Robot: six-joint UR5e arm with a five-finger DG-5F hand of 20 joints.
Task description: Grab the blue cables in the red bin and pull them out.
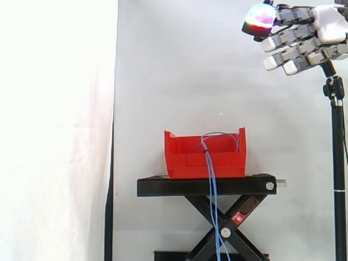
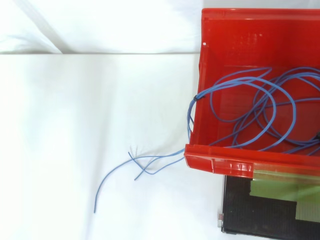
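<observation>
Held high above the red bin [image 1: 185, 160] and off to its right in the side view, the hand [image 1: 304, 38] is open, its fingers stretched nearly straight toward the left with nothing between them. Its uppermost fingertip [image 1: 260, 19] glows in mixed magenta, green and white. The wrist is cut off by the picture's edge.

The blue cables [image 1: 213, 201] are still in the bin. In the side view they arch just above its rim, cross its front wall and hang down in front of the black scissor stand [image 1: 179, 186] under the bin, running off the bottom of the picture. In the top view the cables [image 2: 250, 107] lie in loose overlapping loops on the bin's floor. A bundle climbs over the bin's left wall [image 2: 220, 162], where a small dark band seems to bind it. Beyond the bin's near corner, several loose ends fan out on the white cloth [image 2: 75, 125].

A red label [image 1: 244, 211] sits on a leg of the stand below the bin, its print too small to read. Greenish tape [image 2: 280, 187] lies on the stand's top [image 2: 260, 220] beside the bin's near wall. The bin's right part and the cable loops there are cut off in the top view. A black tripod pole [image 1: 338, 163] stands to the right of the bin.
</observation>
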